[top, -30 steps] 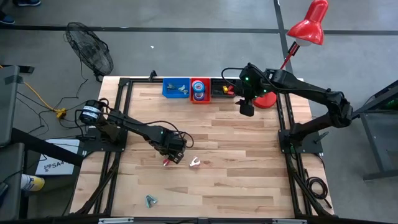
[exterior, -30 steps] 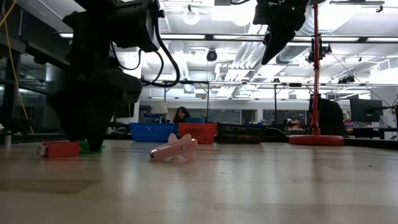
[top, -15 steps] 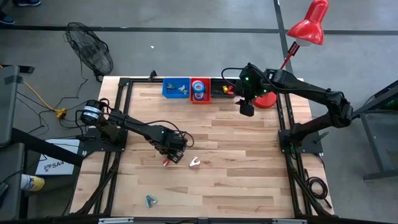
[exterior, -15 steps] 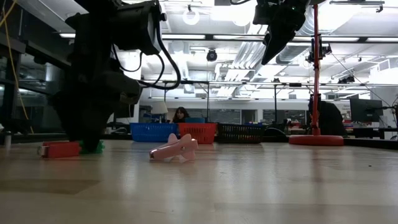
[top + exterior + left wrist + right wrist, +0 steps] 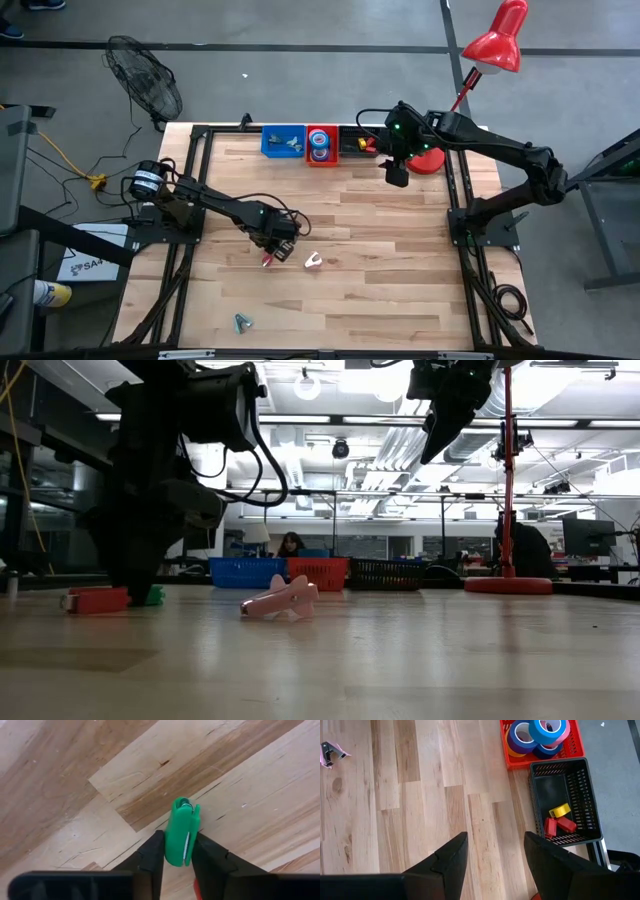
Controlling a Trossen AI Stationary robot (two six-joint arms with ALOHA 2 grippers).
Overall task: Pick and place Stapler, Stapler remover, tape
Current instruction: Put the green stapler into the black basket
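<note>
A small green stapler [image 5: 181, 832] lies on the wooden table, left of centre, with my left gripper [image 5: 272, 247] shut on it. A red stapler [image 5: 268, 260] lies right beside it, also seen low on the left [image 5: 97, 600]. A pink stapler remover [image 5: 313, 262] lies a little to the right, and a bluish one [image 5: 241, 322] near the front edge. Rolls of tape [image 5: 540, 732] sit in the red basket [image 5: 321, 145]. My right gripper [image 5: 397, 178] hangs open, high above the table near the far baskets. My left gripper pinches the green stapler's two long sides [image 5: 170, 845] between its two fingers [image 5: 152, 855], toward one end of it. The fingers come from above, pointing down, and lie across it. The stapler rests on the table.
A blue basket [image 5: 283, 141], the red basket and a black basket [image 5: 560, 800] holding red and yellow staplers stand in a row at the far edge. A red lamp [image 5: 495, 45] has its base [image 5: 428, 160] at the far right. Bare wood spreads across the middle and right.
In the low view the lower end of my left gripper has drawn in around the green stapler, which stays on the table.
</note>
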